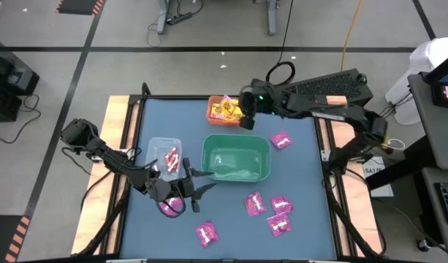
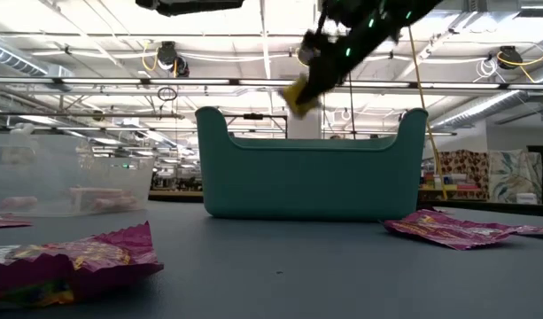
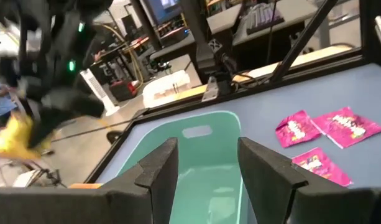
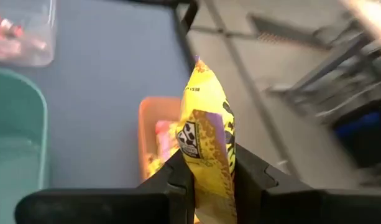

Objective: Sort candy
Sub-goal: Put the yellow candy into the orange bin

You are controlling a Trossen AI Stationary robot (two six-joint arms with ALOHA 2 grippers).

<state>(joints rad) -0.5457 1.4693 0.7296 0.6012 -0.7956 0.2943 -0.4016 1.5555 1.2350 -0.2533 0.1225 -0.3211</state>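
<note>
- One yellow packet [image 4: 206, 149] with purple and red print stands upright, pinched between the fingers of the right gripper [image 4: 210, 177], above the orange bin [image 1: 222, 109] at 12 o'clock of the table.
- More yellow packets [image 1: 227, 110] lie inside that orange bin.
- Thin pink-white sticks [image 1: 170, 160] lie in the clear bin [image 1: 164, 157] at 9 o'clock.
- Magenta-pink packets [image 1: 254, 204] lie flat on the blue table, most at 5 o'clock, one [image 1: 281, 140] at 2 o'clock and one [image 1: 205, 233] at 6 o'clock.

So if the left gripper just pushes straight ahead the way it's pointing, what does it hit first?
Most likely the green bin. In the left wrist view the left gripper is open and the bin's inside and far wall show between its fingers; the high view agrees, showing its fingertips over the bin's left rim. How much gap remains is unclear.
</note>
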